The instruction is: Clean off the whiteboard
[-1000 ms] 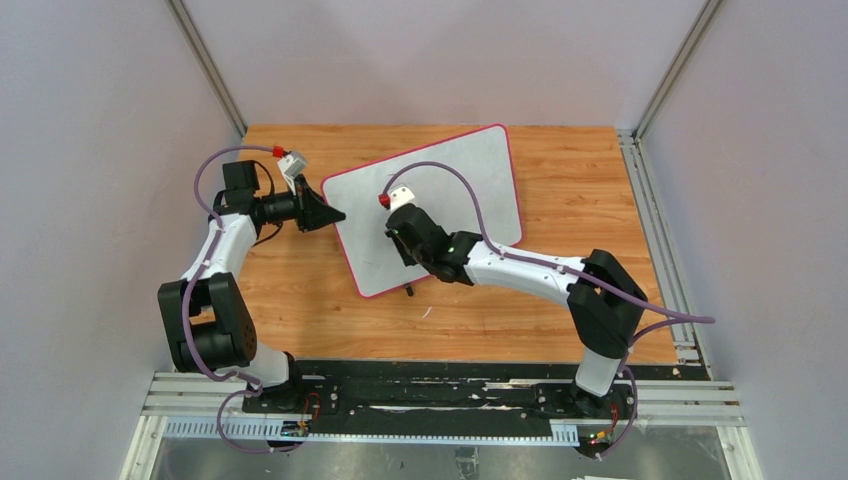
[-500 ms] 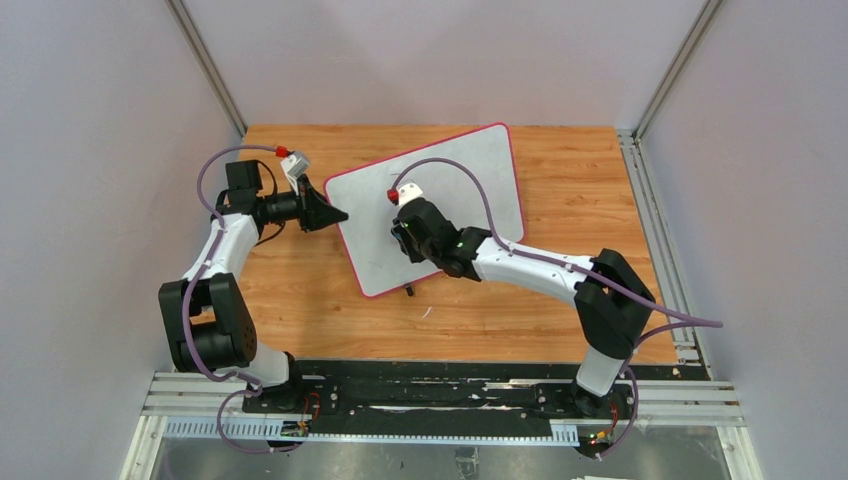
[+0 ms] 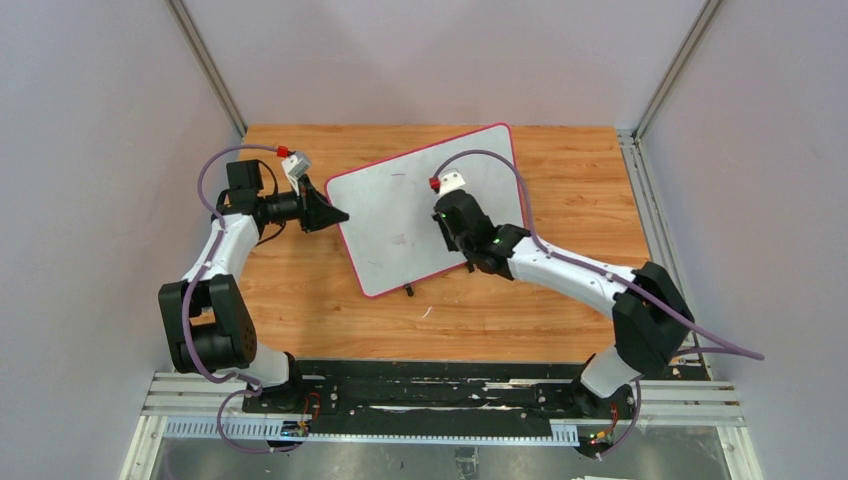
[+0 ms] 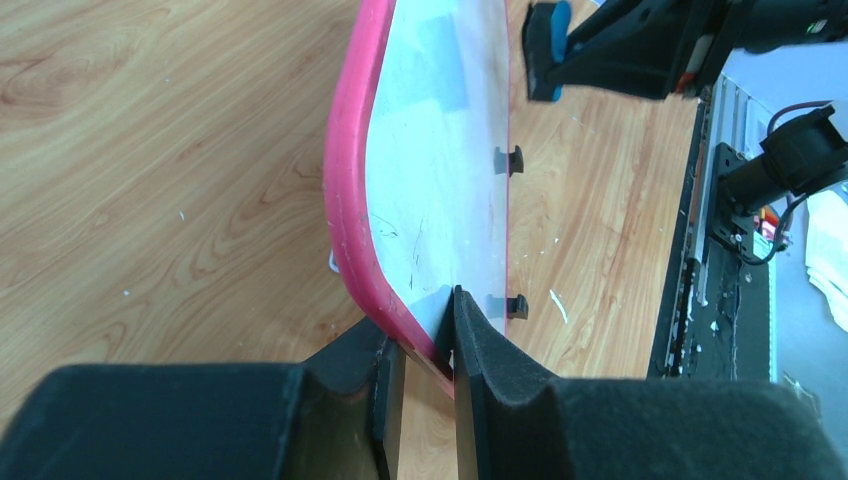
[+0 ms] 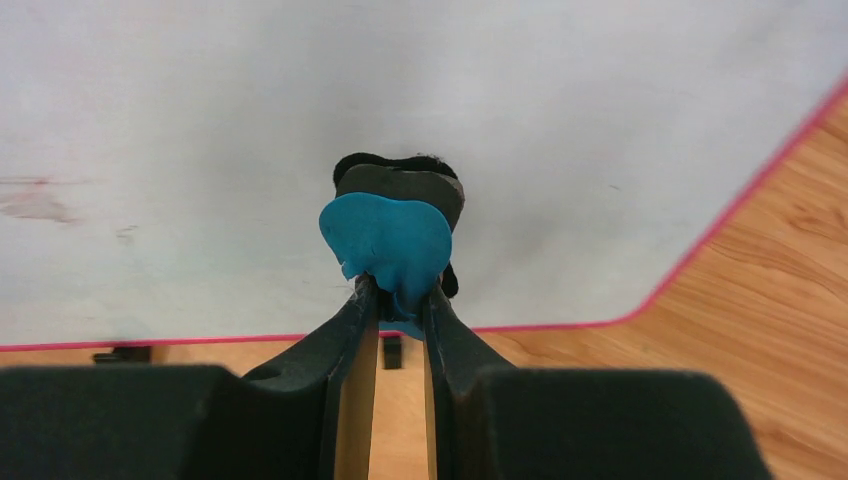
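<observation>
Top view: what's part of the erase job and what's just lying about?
Job: whiteboard, clamped by the left gripper; red smudge; blue eraser in the right gripper.
Lying about: white scrap on the table.

top: table [image 3: 300, 290] seen from above-behind | wrists: set close, whiteboard [image 4: 440, 180] just ahead of left gripper [image 4: 425, 325] (edge-on) and right gripper [image 5: 397, 290] (face-on) | whiteboard shared by all
</observation>
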Robot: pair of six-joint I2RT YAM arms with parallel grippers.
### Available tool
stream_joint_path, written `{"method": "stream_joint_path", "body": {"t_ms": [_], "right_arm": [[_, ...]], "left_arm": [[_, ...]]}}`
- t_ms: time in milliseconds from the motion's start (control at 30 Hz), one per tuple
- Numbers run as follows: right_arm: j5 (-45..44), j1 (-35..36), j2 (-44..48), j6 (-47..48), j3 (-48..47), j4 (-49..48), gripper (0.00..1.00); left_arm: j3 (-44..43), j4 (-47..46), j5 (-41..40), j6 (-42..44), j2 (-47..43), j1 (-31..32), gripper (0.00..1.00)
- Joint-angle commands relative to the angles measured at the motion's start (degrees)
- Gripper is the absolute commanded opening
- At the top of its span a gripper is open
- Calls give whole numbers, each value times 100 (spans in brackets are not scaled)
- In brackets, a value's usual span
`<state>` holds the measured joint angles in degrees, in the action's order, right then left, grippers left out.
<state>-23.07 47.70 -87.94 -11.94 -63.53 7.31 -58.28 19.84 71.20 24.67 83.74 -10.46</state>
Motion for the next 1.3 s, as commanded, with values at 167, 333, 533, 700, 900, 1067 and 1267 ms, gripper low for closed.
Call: {"method": "stream_joint_path", "body": {"t_ms": [167,333,533,700,900,1067,1267], "right_arm": [[-803,-891,1758,116,814,804,1],[-548,-1954,2501,-338,1198,1773,1],[910,-4174,2901,-655,1991,2038,1],[1487,-5190,2181,-655,2034,2033,1],[1406,-5359,1261,-912,2015,1583,1],[1545,-5470,972,-1067,2181,1249,1],[1735,-5577,920,-1071,2241,1108,16]], "left_arm": [[28,-32,-668,607,-21,-13,0],[42,-75,-703,580,-14,-17,0],[63,-224,-777,426,32,-18,0],[142,-433,-915,278,0,-16,0],[202,-529,-1017,223,7,-15,0],[178,-560,-1022,175,91,-10,0],[107,-536,-1001,132,160,-14,0]]}}
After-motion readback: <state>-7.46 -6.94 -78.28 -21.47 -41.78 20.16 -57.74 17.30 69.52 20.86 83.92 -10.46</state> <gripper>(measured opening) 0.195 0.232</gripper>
